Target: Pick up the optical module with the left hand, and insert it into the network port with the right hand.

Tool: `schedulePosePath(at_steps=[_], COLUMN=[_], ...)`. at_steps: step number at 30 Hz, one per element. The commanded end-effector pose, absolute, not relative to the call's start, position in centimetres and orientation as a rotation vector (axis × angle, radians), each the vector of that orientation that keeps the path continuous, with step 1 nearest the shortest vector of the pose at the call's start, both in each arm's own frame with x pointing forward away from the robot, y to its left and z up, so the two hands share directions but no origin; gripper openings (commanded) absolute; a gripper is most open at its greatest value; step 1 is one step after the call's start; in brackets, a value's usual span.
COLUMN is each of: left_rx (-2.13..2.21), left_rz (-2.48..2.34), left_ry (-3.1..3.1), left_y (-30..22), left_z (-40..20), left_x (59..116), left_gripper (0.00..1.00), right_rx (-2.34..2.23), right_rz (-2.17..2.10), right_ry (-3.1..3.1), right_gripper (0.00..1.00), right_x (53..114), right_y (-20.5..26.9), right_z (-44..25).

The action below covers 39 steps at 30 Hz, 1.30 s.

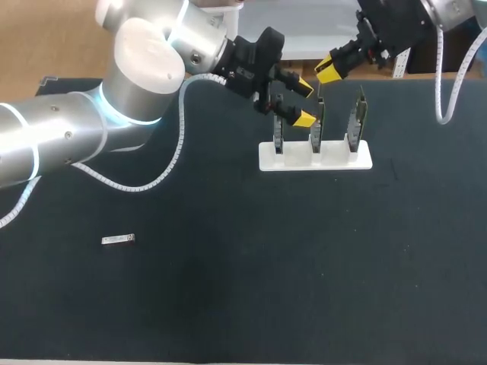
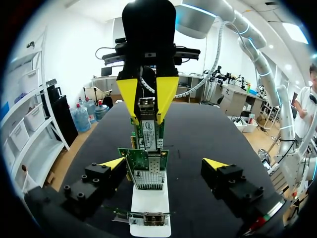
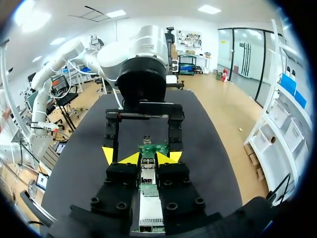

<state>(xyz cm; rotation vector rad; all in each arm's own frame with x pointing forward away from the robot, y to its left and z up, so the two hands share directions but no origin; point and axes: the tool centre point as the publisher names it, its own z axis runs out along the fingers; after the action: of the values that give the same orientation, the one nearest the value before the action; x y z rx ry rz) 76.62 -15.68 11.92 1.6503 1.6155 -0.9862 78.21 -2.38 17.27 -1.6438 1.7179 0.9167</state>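
**A:** Big black table (image 1: 243, 304), left arm (image 1: 68, 129) coming in from 9 o'clock, left claw (image 1: 304, 103) up around 1 o'clock with its fingers spread wide and nothing in them. Any idea why it's parked so close to the white stand (image 1: 316, 158)?

**B:** Looks like a hand-off spot, facing the right claw (image 3: 148, 159) head-on. Over there: clamped on the module (image 2: 147, 130) from both sides, gripped by the back end, probably to leave the nose free for the cards (image 1: 356, 118). Stood on edge in that stand, presumably to keep the plug-in edge open to a claw. Can't tell if plugged home yet.

**A:** And the loose module (image 1: 118, 240) lying flat at 8 o'clock, well apart?

**B:** Probably just a spare.
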Motion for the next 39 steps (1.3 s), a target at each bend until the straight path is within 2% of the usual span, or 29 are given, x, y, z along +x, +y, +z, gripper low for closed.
schedulePosePath(at_steps=[1,39], left_rx=[1.654,1.654], left_rz=[-0.987,-0.987], left_ry=[1.62,1.62], left_y=[-15.74,-15.74], left_z=[11.97,11.97], left_x=[76.76,76.76], left_gripper=[1.0,1.0], right_rx=[-1.651,-1.651], right_rz=[0.9,0.901], right_ry=[1.719,1.75], right_gripper=[0.0,0.0], right_x=[77.61,77.33], right_y=[-2.26,-2.28], right_z=[17.32,16.45])
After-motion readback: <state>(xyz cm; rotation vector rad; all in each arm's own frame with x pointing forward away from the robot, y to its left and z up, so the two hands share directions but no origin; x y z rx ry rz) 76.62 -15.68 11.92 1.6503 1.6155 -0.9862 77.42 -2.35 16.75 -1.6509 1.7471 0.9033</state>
